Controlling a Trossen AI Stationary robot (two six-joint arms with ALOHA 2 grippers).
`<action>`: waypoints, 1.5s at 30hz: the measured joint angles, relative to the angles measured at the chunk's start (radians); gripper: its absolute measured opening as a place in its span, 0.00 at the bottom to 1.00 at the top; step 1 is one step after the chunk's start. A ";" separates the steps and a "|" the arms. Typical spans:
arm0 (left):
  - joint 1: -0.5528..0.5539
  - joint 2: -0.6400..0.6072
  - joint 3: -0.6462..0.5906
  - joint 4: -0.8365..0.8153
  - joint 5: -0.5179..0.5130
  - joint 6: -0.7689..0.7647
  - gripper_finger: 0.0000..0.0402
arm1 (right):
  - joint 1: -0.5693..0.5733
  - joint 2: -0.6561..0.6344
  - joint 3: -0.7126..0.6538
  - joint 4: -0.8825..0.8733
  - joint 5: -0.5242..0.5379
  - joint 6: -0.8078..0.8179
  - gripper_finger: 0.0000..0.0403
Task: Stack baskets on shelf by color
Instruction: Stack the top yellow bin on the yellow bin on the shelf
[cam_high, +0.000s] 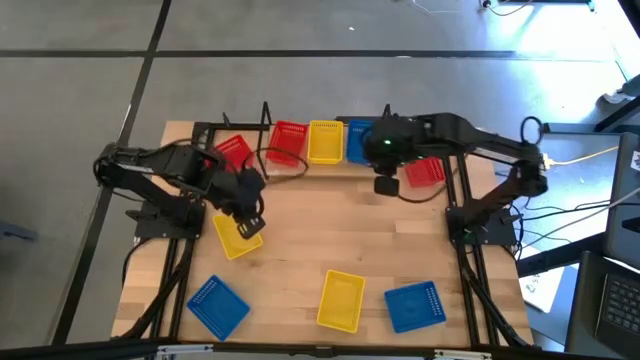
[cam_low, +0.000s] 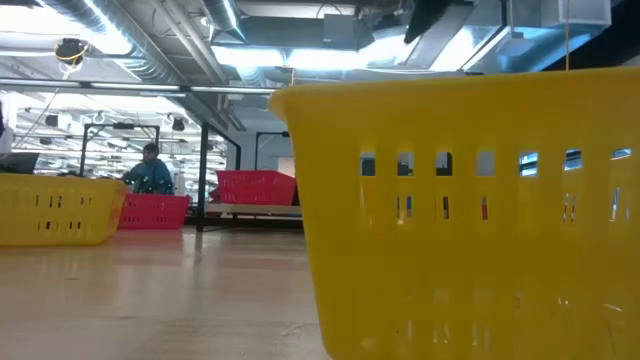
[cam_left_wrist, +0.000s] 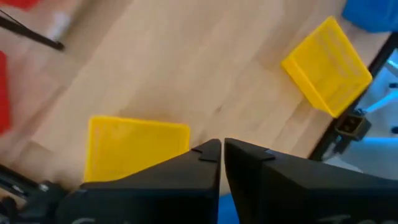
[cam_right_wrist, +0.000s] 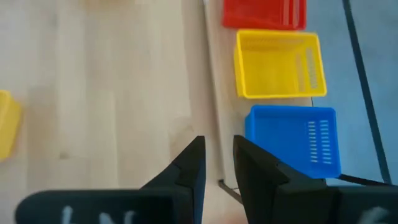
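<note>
From above I have the left gripper (cam_high: 250, 226) at the left side of the table, over the right part of a yellow basket (cam_high: 236, 236) lying flat on the wood; in its wrist view the two fingers (cam_left_wrist: 202, 163) stand almost together with only a slit between them, and the basket's rim (cam_left_wrist: 134, 146) lies just beyond the tips, not clamped as far as I can tell. A red basket (cam_high: 233, 150) sits tilted on the table, left of the shelf (cam_high: 300, 163), then along the plank a red one (cam_high: 288, 141), a yellow one (cam_high: 325, 141) and a blue one (cam_high: 359, 140), side by side and all empty. Along the near edge lie a blue basket (cam_high: 217, 305), a yellow one (cam_high: 341, 299) and another blue (cam_high: 414, 305), well apart. The right gripper (cam_high: 386, 183) hangs just in front of the shelf's right part, beside a red basket (cam_high: 424, 171); its fingers (cam_right_wrist: 193, 165) stand a little apart, holding nothing, with the shelf's blue basket (cam_right_wrist: 292, 138) and yellow basket (cam_right_wrist: 278, 63) in sight.
</note>
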 joint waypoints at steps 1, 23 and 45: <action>-0.014 0.011 -0.001 -0.004 0.002 -0.018 0.06 | 0.009 -0.012 0.000 0.007 0.001 0.005 0.20; -0.066 0.395 -0.001 -0.051 0.085 -0.379 0.20 | 0.105 -0.104 0.000 0.014 0.001 0.048 0.20; -0.142 0.492 -0.245 -0.082 0.112 -0.302 0.20 | 0.117 -0.191 0.000 0.020 0.001 0.047 0.20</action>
